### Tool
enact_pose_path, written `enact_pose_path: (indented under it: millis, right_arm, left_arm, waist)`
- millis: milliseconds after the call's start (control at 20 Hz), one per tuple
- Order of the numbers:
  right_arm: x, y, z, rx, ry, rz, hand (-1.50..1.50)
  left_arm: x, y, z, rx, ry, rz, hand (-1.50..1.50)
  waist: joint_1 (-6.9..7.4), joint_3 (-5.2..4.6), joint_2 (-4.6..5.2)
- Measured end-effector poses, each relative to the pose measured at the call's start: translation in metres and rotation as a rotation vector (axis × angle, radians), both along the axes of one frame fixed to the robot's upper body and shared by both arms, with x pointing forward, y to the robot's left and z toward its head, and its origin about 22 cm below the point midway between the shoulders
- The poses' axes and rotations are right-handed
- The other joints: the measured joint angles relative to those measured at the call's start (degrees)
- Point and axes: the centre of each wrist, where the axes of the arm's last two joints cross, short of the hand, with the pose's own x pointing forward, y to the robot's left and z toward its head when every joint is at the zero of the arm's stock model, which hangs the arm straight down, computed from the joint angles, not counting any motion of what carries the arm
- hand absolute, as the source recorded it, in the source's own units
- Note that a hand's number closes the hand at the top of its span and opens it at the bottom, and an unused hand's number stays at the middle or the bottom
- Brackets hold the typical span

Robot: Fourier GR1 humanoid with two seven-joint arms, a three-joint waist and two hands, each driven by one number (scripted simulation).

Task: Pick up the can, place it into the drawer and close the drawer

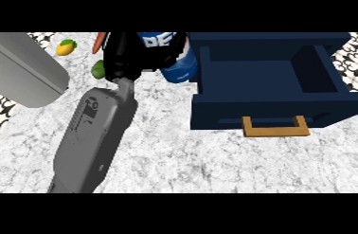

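My grey forearm point(94, 138) fills the near-left of the head view, running up to the black hand point(129, 55) at the top. By its place at the view's left I take it for my left. The fingers look curled round the can point(178, 58), which sits just left of the drawer point(269, 72) and right up against its wall; whether it is lifted off the counter point(210, 157) I can't tell. A grey object point(28, 69) shows at far left, standing on the counter.

Step, as I judge it: the pick is made or nearly so, the transfer isn't started. Next I need to lift, carry the can right over the near-left wall, lower it into the open compartment, release, then push the front with the wooden handle point(275, 126).

Can: blue body, white lettering partly hidden by fingers, upright or slightly tilted. A lemon point(65, 47), something green point(100, 69) and an orange stick-like item point(99, 42) lie behind.
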Motion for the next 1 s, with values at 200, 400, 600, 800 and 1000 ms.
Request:
enact_pose_path:
  millis: [200, 400, 600, 800, 1000]
  right_arm:
    - [0.003, 0.0, -0.003, 0.0, 0.001, 0.006, -1.5]
    - [0.004, -0.004, -0.007, 0.001, -0.001, 0.014, -1.5]
    - [0.009, -0.002, -0.01, 0.01, -0.009, 0.006, -1.5]
    - [0.009, 0.001, -0.007, 0.004, -0.005, 0.011, -1.5]
    - [0.012, 0.003, -0.007, -0.002, -0.014, 0.021, -1.5]
  left_arm:
    - [0.01, -0.019, 0.017, 0.01, -0.005, 0.001, 1.5]
    - [0.015, -0.041, 0.025, 0.021, -0.007, 0.004, 1.5]
    - [0.023, -0.061, 0.04, 0.027, -0.011, -0.002, 1.5]
    - [0.03, -0.075, 0.046, 0.038, -0.002, -0.01, 1.5]
    - [0.038, -0.09, 0.054, 0.049, 0.004, -0.007, 1.5]
  waist:
    - [-0.18, 0.01, 0.05]
    - [-0.41, 0.01, 0.09]
    - [-0.59, 0.01, 0.16]
    - [-0.8, 0.01, 0.19]
    - [-1.4, 0.03, 0.35]
